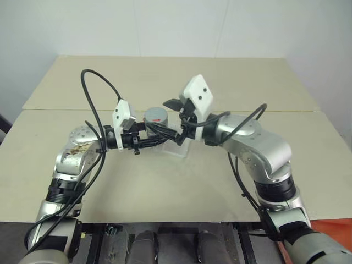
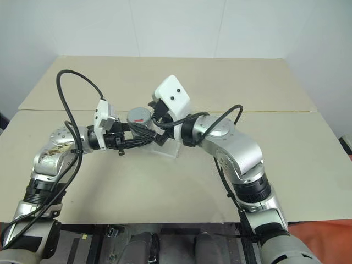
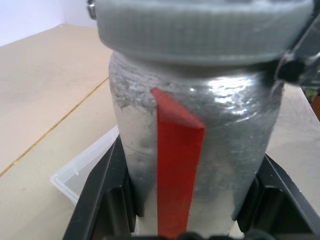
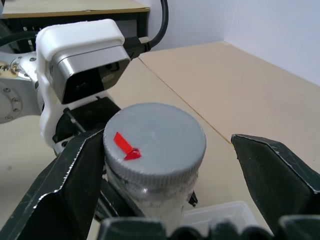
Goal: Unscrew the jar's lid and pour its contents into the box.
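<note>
Both arms meet over the table (image 1: 308, 159): the left gripper (image 1: 159, 133) grips the jar (image 1: 155, 122) upright above the box (image 1: 177, 149), lid (image 1: 155, 115) on.

Left wrist view: its fingers (image 3: 112, 195) clamp the jar's body.

Right wrist view: the right gripper (image 4: 165, 165) stands wide, straddling the lid, 1 finger (image 4: 75, 175) touching. Unscrewing hasn't begun; next, I'd say, close on the lid and twist.

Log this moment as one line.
left tool: shut on jar | right tool: open around lid | lid: on | box: below
</note>
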`<state>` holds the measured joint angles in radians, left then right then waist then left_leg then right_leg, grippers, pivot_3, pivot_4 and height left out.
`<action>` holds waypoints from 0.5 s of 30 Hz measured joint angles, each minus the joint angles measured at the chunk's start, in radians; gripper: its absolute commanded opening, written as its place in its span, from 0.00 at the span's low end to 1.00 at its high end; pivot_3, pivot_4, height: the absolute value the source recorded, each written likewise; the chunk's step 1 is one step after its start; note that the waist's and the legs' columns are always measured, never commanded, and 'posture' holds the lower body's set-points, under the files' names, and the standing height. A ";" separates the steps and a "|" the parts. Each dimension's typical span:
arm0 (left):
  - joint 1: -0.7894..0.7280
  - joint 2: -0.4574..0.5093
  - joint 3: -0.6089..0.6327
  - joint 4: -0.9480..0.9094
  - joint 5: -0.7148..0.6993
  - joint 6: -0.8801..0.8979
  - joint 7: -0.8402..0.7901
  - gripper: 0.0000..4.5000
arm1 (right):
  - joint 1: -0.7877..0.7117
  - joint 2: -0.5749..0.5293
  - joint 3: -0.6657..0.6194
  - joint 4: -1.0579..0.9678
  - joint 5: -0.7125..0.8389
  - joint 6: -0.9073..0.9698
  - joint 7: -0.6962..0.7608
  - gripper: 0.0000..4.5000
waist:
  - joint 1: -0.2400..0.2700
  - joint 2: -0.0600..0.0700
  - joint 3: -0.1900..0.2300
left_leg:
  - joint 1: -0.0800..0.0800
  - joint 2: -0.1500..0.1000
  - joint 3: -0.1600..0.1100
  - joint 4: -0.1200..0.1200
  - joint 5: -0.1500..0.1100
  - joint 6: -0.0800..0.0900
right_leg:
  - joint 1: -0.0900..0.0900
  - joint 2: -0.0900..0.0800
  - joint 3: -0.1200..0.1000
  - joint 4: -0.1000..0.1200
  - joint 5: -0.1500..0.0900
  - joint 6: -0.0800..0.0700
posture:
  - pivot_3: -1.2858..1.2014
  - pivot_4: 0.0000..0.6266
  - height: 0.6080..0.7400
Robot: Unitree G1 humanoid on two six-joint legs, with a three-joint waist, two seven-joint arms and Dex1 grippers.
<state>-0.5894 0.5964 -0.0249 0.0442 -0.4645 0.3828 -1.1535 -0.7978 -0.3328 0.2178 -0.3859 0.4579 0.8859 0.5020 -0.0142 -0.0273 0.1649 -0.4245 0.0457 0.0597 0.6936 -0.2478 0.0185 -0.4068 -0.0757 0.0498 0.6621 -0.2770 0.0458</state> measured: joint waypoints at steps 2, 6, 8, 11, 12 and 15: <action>0.000 0.002 0.000 0.000 0.000 0.000 -0.005 0.45 | 0.004 -0.006 -0.003 -0.001 0.009 0.000 0.006 1.00 | 0.000 0.000 0.000 | 0.000 0.000 0.000 0.000 0.000 0.000 | 0.000 0.000 0.000 -0.001 0.000 0.000 | 0.52 0.24 1.00; 0.001 0.009 0.002 0.000 0.000 0.000 -0.007 0.45 | 0.018 -0.032 -0.018 -0.012 0.029 0.000 0.023 1.00 | 0.000 0.000 0.000 | 0.000 0.000 0.000 0.000 0.000 0.000 | 0.000 0.000 0.000 -0.001 0.000 0.000 | 0.52 0.24 1.00; 0.004 0.017 0.007 0.000 -0.001 0.000 -0.007 0.45 | 0.025 -0.052 -0.031 -0.015 0.037 0.000 0.033 1.00 | 0.000 0.000 0.000 | 0.000 0.000 0.000 0.000 0.000 0.000 | 0.000 0.000 0.000 -0.001 0.000 0.000 | 0.52 0.24 1.00; 0.013 0.028 0.010 -0.003 -0.008 0.000 -0.016 0.45 | 0.036 -0.082 -0.059 -0.015 0.037 0.000 0.040 1.00 | 0.000 0.000 0.000 | 0.000 0.000 0.000 0.000 0.000 0.000 | 0.000 0.000 0.000 -0.004 0.000 0.000 | 0.52 0.24 1.00; 0.016 0.029 0.010 -0.008 -0.009 0.000 -0.021 0.45 | 0.039 -0.087 -0.069 -0.015 0.037 0.000 0.040 1.00 | 0.000 0.000 0.000 | 0.000 0.000 0.000 0.000 0.000 0.000 | 0.000 0.000 0.000 -0.005 0.000 0.000 | 0.52 0.24 1.00; 0.022 0.029 0.010 -0.016 -0.011 0.000 -0.030 0.45 | 0.051 -0.105 -0.079 -0.020 0.042 0.000 0.064 1.00 | 0.000 0.000 0.000 | 0.000 0.000 0.000 0.000 0.000 0.000 | 0.000 0.000 0.000 -0.005 0.000 0.000 | 0.52 0.24 1.00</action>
<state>-0.5675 0.6250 -0.0146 0.0280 -0.4751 0.3828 -1.1839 -0.7467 -0.4383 0.1387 -0.4056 0.5000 0.8857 0.5662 -0.0138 -0.0273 0.1649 -0.4246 0.0458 0.0598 0.6935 -0.2479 0.0186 -0.4068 -0.0757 0.0498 0.6571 -0.2770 0.0458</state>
